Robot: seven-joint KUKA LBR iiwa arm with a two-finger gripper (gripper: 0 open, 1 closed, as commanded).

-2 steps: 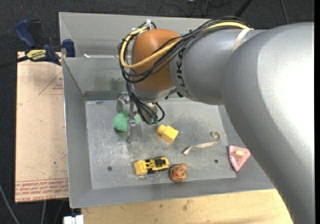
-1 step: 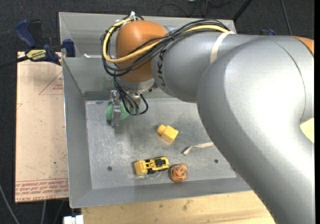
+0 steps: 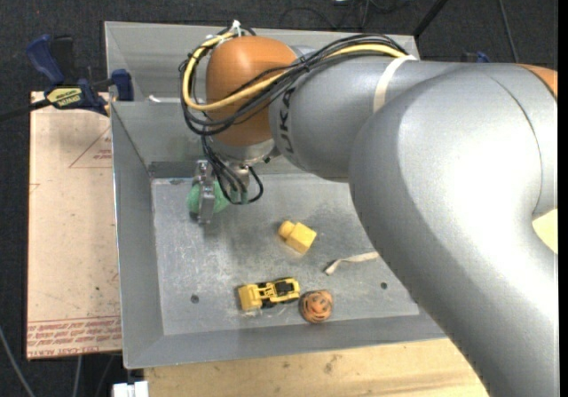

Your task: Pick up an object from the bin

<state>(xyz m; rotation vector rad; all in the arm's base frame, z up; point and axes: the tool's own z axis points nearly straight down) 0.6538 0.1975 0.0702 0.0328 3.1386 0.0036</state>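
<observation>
The gripper [image 3: 207,200] is seen low in the far left part of the bin [image 3: 133,240], close to where the floor meets the back wall. It is set against a small green thing [image 3: 193,197]. Green is visible on both sides of the grey tip, so the thing is judged to lie at or around that tip. Whether it is actually gripped cannot be told, nor whether the jaws are open or closed, because they are partly masked by the orange wrist cover [image 3: 244,75] and the loops of cable [image 3: 188,89] above them.

4 other things are spread over the floor, well apart from the gripper. A yellow block [image 3: 298,236] lies near the middle, with a pale curled strip [image 3: 351,261] to its right. A yellow toy digger [image 3: 268,294] and a brown round thing [image 3: 316,305] lie just beside each other by the front wall.

Several failures are considered possible from here:
- If the green thing is caught only by an edge, it may be squeezed out sideways or dropped as the arm rises.
- With the back wall so near, the thing could be pushed against the metal instead of being enclosed.
- The tip could be scraped along the floor if it is driven lower.
- The hanging cable loops could be snagged on the green thing during a lift.
</observation>
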